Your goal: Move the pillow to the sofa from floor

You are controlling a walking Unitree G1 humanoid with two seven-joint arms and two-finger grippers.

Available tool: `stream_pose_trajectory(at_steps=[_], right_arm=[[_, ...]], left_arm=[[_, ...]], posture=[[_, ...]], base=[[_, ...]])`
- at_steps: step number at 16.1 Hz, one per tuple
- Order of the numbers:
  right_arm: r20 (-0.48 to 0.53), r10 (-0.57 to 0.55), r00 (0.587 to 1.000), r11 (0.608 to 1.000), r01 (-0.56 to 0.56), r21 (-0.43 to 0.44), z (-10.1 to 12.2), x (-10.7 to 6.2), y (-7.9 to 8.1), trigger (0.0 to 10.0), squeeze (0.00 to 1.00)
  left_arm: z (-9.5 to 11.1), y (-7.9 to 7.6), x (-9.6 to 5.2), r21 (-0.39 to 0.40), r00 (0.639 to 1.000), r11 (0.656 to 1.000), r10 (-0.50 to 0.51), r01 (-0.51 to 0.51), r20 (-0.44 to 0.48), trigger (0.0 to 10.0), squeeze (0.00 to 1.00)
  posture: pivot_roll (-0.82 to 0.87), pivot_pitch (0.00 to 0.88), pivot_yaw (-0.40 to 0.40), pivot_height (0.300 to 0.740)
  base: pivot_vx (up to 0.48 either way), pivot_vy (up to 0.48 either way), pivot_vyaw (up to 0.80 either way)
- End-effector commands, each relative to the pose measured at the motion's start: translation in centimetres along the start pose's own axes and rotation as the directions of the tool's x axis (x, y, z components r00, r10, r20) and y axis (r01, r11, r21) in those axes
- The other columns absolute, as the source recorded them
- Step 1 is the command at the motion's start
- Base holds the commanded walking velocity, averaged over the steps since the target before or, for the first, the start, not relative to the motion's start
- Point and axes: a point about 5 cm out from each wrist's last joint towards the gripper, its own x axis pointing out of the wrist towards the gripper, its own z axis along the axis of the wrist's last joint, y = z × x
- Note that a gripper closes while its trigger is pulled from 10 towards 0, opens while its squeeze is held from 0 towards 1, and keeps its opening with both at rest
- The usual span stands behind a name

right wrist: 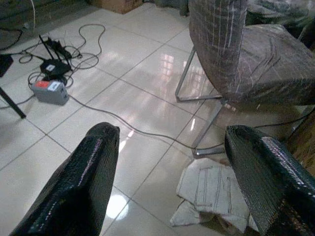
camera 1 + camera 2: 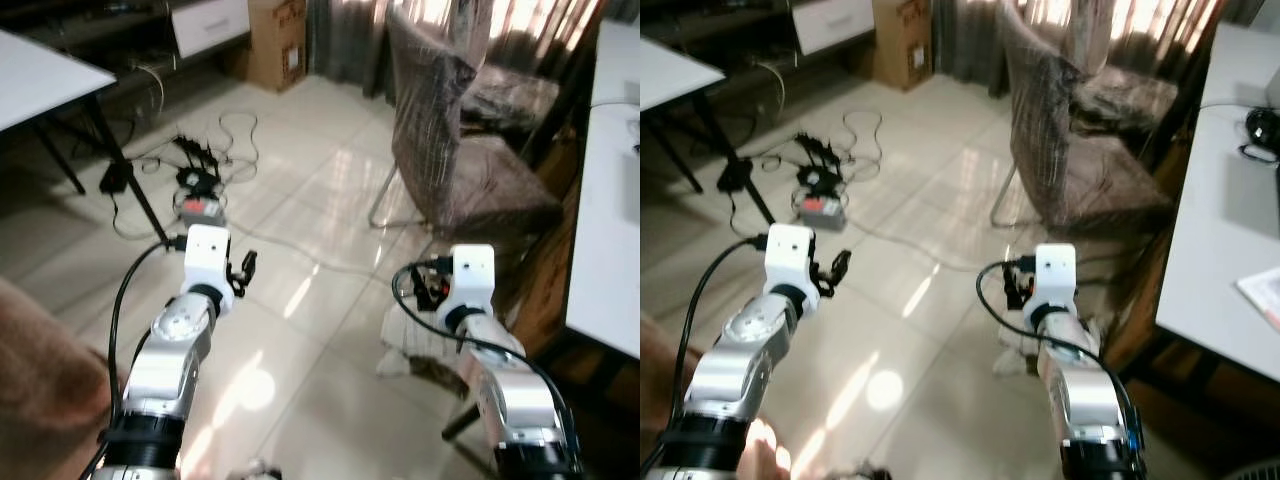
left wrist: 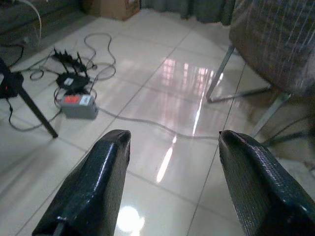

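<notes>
- Both of my arms are raised in front of me over a glossy tiled floor [image 2: 300,200]; neither holds anything.
- Left gripper [image 3: 172,137]: the 2 fingers [image 3: 93,191] are spread wide with bare tile between them. It hangs above the floor, on my left side.
- Right gripper [image 1: 172,130]: its 2 fingers [image 1: 81,182] are also spread wide and pinch nothing. It hangs above the floor just beside the chair legs.
- Pillow [image 1: 211,194]: pale, limp and crumpled, lying on the floor at the foot of the chair [image 2: 470,150], touching or nearly touching a chrome leg. From the head view it sits under and just past my right wrist [image 2: 410,345]. The right gripper is above it, not touching it.
- The chair is covered in brown striped fabric, has a chrome frame, and stands ahead on my right.
- A grey power strip [image 2: 200,207] with a red label lies on the floor ahead of the left gripper, with black adapters and loose cables [image 2: 235,140] around it. 1 cable runs across the tiles towards the chair.
- A white table [image 2: 40,75] with black legs stands at far left, and a second white table [image 2: 610,200] is at far right.
- A cardboard box [image 2: 280,40] stands at the far wall.
- A brown padded surface [image 2: 40,380] is at my lower left; I cannot tell what it belongs to.
</notes>
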Motion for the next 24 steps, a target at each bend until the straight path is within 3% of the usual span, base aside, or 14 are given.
stream_pose_trajectory(at_steps=[1,14,16,24], right_arm=[[0.002,-0.010,1.000,1.000,0.010,-0.003,-0.17,0.04,-0.15,10.0,0.00],[-0.003,-0.049,0.999,0.998,0.049,-0.035,-0.49,0.16,-0.51,10.0,0.00],[0.002,-0.054,0.999,0.998,0.054,-0.039,-0.41,0.21,-0.56,10.0,0.00],[0.011,-0.056,0.998,0.997,0.057,-0.046,-0.35,0.31,-0.64,10.0,0.00]], left_arm=[[0.15,0.06,-0.10,0.019,1.000,1.000,0.006,-0.006,0.004,10.0,0.00],[0.44,0.15,-0.01,0.054,1.000,0.998,0.018,-0.019,0.021,10.0,0.00],[0.68,-0.07,0.00,0.098,0.999,0.995,0.004,-0.008,0.034,10.0,0.00],[0.74,-0.12,0.16,0.108,0.999,0.994,0.008,-0.012,0.036,10.0,0.00]], posture=[[-0.02,0.000,-0.013,0.740],[-0.02,0.000,-0.008,0.740],[-0.02,0.000,-0.007,0.740],[-0.02,0.000,-0.002,0.740]], base=[[-0.341,0.000,0.00],[-0.271,0.000,0.00],[0.000,0.000,0.00],[0.000,-0.364,0.00]])
